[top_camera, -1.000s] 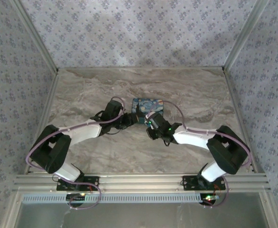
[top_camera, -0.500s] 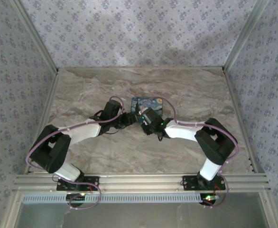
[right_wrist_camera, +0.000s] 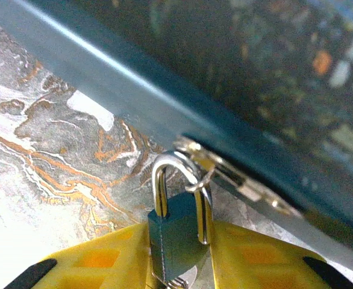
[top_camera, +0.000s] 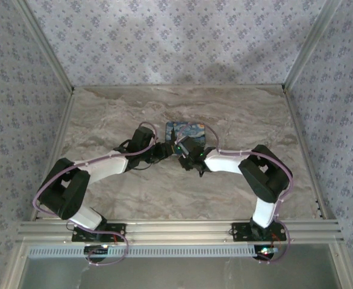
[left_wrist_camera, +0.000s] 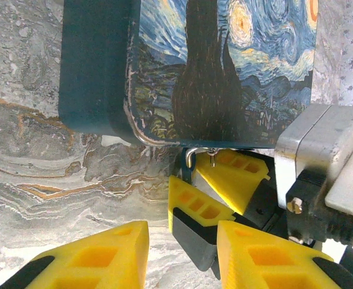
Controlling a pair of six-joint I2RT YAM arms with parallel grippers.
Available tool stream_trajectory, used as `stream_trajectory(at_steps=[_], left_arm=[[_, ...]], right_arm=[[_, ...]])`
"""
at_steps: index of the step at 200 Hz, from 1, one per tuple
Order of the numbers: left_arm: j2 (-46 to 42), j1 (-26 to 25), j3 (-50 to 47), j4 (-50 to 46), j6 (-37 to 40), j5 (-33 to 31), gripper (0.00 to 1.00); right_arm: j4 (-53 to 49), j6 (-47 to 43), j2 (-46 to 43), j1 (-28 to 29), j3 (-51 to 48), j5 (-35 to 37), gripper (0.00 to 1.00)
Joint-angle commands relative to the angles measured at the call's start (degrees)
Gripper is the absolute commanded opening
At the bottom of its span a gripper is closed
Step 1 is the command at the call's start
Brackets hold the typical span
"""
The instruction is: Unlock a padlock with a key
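One bench (top_camera: pixel 104 114) with a grey, marble-patterned top. On it is one flat dark-teal box (top_camera: pixel 186 129) whose lid carries a swirling night-sky painting. One small teal padlock (right_wrist_camera: pixel 175 233) with a single silver shackle. One silver metal clasp (right_wrist_camera: pixel 224 171) on the box edge, which the shackle passes through. Two white-and-black robot arms, a left arm (top_camera: pixel 104 164) and a right arm (top_camera: pixel 231 162). Two grippers, the left gripper (top_camera: pixel 165 151) and the right gripper (top_camera: pixel 181 147). Each has two yellow plastic fingers (left_wrist_camera: pixel 104 256), so four fingers in all.
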Motion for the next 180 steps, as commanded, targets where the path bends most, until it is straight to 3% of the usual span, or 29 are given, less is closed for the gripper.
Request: stream_trajectory(at_steps=[1,16,32,96,145,180], left_arm=[[1.08,0.48,1.86,-0.38,0.49,0.73,0.34],[1.55,0.48,2.24,-0.19,0.4,0.97,0.34],[1.7,0.43,2.45,-0.01,0.36,1.16,0.34],[1.92,1.05,1.52,1.7,0.49,1.18,0.34],[1.41,3.26,0.18,3.95,0.77,1.26,0.34],[2.31,5.0,0.88,4.86,1.46,2.2,0.34]], right_arm=[[-1.65,0.07,-1.39,-0.2,-1.62,1.0,0.29],[-1.0,0.1,-1.4,-0.42,-2.37,0.8,0.21],[-0.74,0.1,-1.45,-0.58,-3.14,0.17,0.2],[2.62,-4.43,-7.22,-1.43,-8.46,-2.88,0.0],[-1.73,-10.69,-10.63,-7.21,-7.55,-19.23,0.0],[-7.5,-12.55,-8.82,-8.46,-3.92,-20.09,0.0]])
